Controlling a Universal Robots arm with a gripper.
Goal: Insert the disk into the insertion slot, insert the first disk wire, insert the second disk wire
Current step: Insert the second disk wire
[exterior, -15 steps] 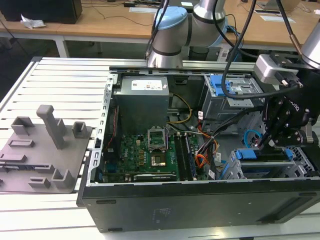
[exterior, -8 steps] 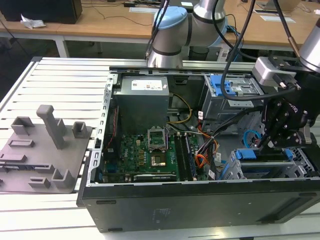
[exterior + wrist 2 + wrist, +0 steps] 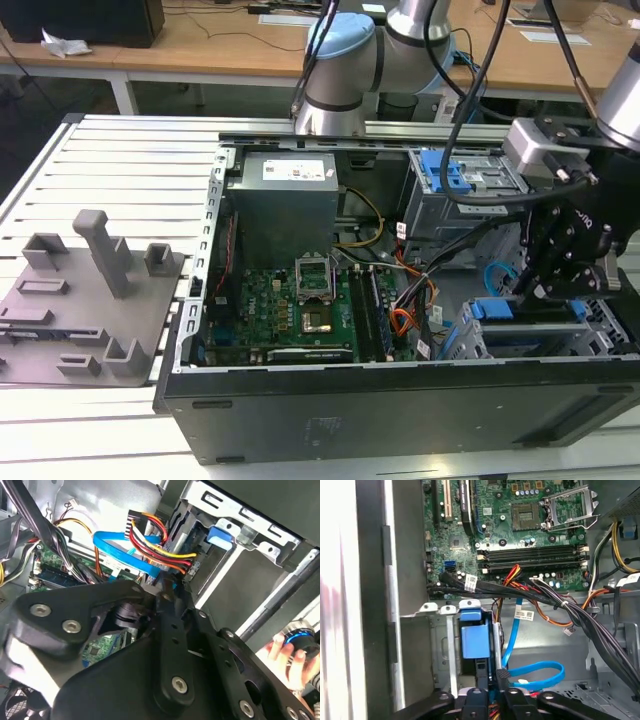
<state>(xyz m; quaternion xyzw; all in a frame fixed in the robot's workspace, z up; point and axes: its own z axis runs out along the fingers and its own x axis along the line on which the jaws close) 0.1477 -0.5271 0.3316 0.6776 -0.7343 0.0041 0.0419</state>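
Observation:
The disk sits inside the insertion slot, a silver metal cage at the case's front corner on the exterior view's right; its blue carrier shows at the cage mouth. A red, yellow and black disk wire runs into the disk's end. A flat blue disk wire loops beside it, and its black plug lies at my fingertips. My black gripper hangs over the disk's end, and its fingers look closed on the blue wire's plug.
The open computer case holds a green motherboard, a grey power supply and a bundle of black cables. A second grey bay with a blue bracket stands behind. A grey fixture plate lies outside. A hand holds a small device.

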